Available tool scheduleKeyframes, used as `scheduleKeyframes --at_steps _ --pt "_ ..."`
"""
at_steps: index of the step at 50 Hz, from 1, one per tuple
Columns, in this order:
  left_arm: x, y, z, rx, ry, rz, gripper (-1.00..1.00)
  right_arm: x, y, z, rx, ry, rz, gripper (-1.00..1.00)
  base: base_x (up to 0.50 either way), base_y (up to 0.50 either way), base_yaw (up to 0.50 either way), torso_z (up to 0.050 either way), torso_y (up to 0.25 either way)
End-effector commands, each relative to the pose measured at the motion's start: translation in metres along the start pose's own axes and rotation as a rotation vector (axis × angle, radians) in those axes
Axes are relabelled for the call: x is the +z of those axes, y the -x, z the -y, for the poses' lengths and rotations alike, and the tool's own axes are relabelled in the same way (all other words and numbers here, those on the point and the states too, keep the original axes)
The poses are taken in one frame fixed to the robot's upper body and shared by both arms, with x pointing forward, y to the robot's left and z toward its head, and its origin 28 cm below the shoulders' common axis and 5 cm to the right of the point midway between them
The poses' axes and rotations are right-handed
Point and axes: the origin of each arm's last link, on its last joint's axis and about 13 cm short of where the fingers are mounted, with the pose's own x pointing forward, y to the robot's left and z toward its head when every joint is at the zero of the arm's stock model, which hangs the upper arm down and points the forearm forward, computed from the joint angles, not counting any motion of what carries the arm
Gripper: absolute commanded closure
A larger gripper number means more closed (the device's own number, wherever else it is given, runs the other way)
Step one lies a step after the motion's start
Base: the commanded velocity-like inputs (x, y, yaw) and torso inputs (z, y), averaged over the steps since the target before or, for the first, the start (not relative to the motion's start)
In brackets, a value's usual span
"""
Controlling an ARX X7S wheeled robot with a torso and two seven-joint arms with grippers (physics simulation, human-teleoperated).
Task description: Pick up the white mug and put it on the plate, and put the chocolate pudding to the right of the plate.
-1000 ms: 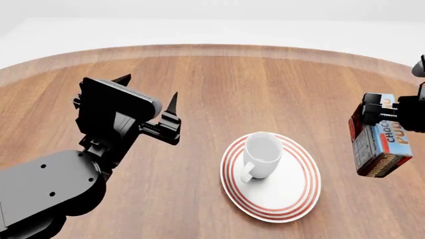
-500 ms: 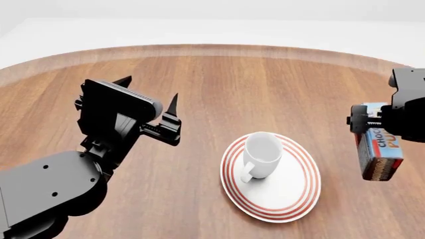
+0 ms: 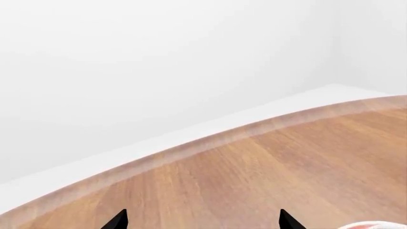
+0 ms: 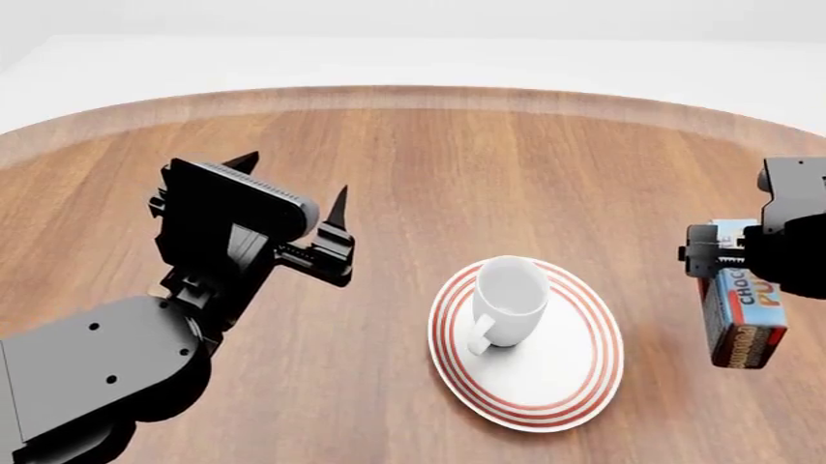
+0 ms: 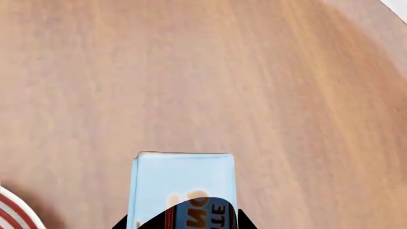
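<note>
Chocolate pudding (image 4: 745,311) hanging upright, long axis near vertical, pinched in right gripper (image 4: 738,253) just right of plate (image 4: 568,387); table (image 4: 427,174) lying directly below. White mug (image 4: 506,302) sitting on plate. Left gripper (image 4: 294,188) spread, holding nothing.

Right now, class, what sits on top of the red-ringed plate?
The white mug stands upright on the plate, toward its far-left part, handle facing the camera. The patch of plate beneath the mug is covered and cannot be seen.
</note>
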Motion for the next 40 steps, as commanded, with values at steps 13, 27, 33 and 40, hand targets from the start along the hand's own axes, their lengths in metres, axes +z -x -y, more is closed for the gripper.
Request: scheduleKeyframes --at_steps 13,27,33,40 --pt "-0.001 -0.001 0.001 -0.003 -0.003 -0.006 -1.0 -0.019 -0.011 0.01 0.046 -0.115 0.029 1.0 0.0 0.0 0.0 0.0 0.0" --pt "-0.001 -0.001 0.002 -0.006 -0.005 -0.008 -1.0 -0.035 -0.023 0.012 0.037 -0.163 -0.007 1.0 0.0 0.0 0.0 0.0 0.001" --pt "-0.002 -0.001 0.003 -0.007 -0.004 -0.009 -1.0 -0.04 -0.024 0.012 0.029 -0.154 -0.033 -1.0 0.0 0.0 0.0 0.0 0.0" --pt "-0.002 0.0 0.003 -0.006 -0.002 -0.009 -1.0 -0.038 -0.022 0.013 0.008 -0.136 -0.037 -1.0 0.0 0.0 0.0 0.0 0.0"
